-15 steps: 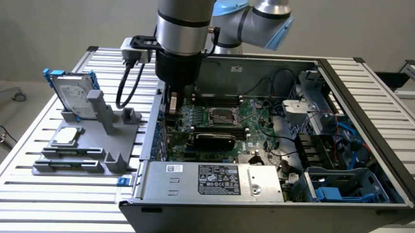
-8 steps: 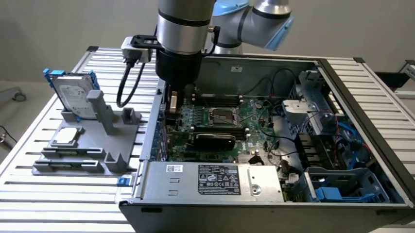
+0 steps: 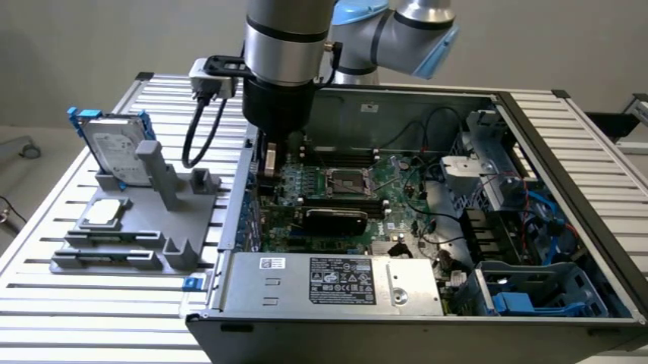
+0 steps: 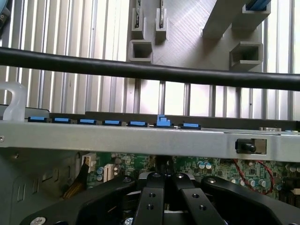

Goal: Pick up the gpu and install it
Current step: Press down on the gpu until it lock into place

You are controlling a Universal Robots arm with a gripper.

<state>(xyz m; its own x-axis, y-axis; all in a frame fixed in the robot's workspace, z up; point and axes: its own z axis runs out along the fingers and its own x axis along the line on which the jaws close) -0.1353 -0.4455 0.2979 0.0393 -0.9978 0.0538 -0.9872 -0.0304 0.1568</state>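
Gripper [image 4: 165,187] fingers pressed together, down inside the open PC case [image 3: 567,152] by its rear wall, upper centre of the exterior view. Whether it grips anything can't be told. Gpu [image 3: 335,220], black shroud up, sits on the motherboard [image 3: 405,189], frame centre.

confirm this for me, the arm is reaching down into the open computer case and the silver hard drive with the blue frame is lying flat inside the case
One thing is wrong: the silver hard drive is not inside the computer case. In the exterior view it stands on edge in the grey holder on the table, outside the case, toward that view's left. The arm does reach down into the open case.
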